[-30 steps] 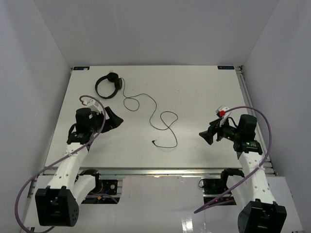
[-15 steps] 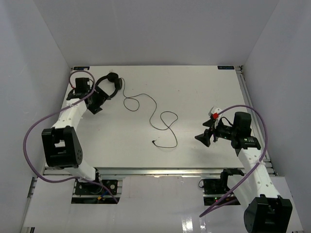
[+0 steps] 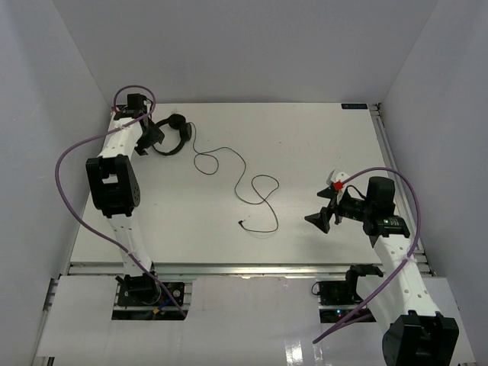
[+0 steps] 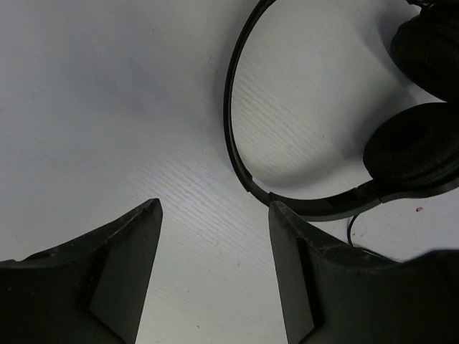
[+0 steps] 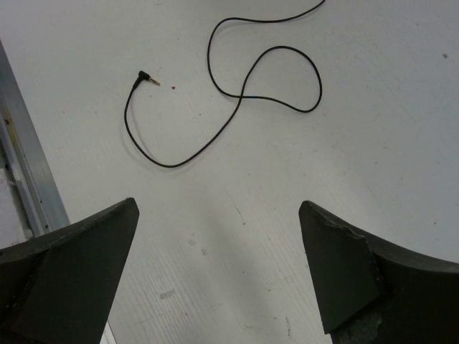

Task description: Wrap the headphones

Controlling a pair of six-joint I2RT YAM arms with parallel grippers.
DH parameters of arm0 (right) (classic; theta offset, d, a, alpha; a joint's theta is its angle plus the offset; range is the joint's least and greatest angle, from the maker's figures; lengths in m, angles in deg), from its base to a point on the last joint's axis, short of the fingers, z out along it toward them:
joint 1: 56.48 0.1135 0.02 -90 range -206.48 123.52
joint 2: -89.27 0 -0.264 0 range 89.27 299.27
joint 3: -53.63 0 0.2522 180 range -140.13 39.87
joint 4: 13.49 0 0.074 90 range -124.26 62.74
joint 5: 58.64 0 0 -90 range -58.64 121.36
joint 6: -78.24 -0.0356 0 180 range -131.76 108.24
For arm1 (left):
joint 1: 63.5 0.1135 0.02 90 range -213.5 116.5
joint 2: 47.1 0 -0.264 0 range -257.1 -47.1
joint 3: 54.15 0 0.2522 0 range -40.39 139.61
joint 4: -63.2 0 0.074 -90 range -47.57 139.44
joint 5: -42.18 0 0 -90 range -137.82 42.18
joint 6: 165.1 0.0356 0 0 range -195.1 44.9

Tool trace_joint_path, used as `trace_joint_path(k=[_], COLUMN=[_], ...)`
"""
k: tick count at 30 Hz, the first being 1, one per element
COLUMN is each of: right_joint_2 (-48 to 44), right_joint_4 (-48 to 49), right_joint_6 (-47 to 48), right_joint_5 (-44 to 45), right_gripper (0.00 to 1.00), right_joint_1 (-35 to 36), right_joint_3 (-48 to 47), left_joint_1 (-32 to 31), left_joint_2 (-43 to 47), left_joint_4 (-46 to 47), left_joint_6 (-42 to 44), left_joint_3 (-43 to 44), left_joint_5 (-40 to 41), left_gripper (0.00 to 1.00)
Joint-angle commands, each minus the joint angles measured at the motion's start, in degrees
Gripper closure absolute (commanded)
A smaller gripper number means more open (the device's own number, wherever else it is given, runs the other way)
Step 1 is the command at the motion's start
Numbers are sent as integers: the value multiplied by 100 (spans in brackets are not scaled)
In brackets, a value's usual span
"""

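Observation:
The black headphones lie at the table's far left, headband arched toward the left wall. In the left wrist view the headband curves just above my fingers and two padded earcups sit at the right. My left gripper is open over bare table, its right finger just short of the headband. The thin cord loops across the middle to the plug. My right gripper is open and holds nothing, to the right of the plug.
White enclosure walls stand close to the table's left, right and far edges. An aluminium rail runs along the near edge. Purple cables arc off both arms.
My left arm has swung from the near left to the far-left corner beside the headphones, its jaws narrowing somewhat. The right gripper has shifted slightly toward the cord and opened wider.

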Motion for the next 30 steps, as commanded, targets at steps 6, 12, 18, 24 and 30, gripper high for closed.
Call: trace_joint_path(k=[6,12,18,24,30], right_joint_2=[-37,-15,28,62,106], right_joint_4=[-119,-124,-125,-108,-86], right_joint_6=[299,349,344,341,332], right_joint_5=[-401,-460,-451,-420,-398], right_gripper=[0,0,0,0,0], right_joint_1=[21,21,21,21,21], right_joint_3=[-123,-103,-82,-65,-44], left_joint_1=[55,72,86,138,212], left_joint_2=[-768,-1164,-1474,-1699,-1870], left_joint_4=[-65,-93,-71,-67,-56], left_joint_6=[466,567,582,600,720], left_joint_3=[973,1316,1474,1685,1744], left_joint_5=[-246,-183,-94,-86,-3], left_gripper=[37,38,42,50,54])
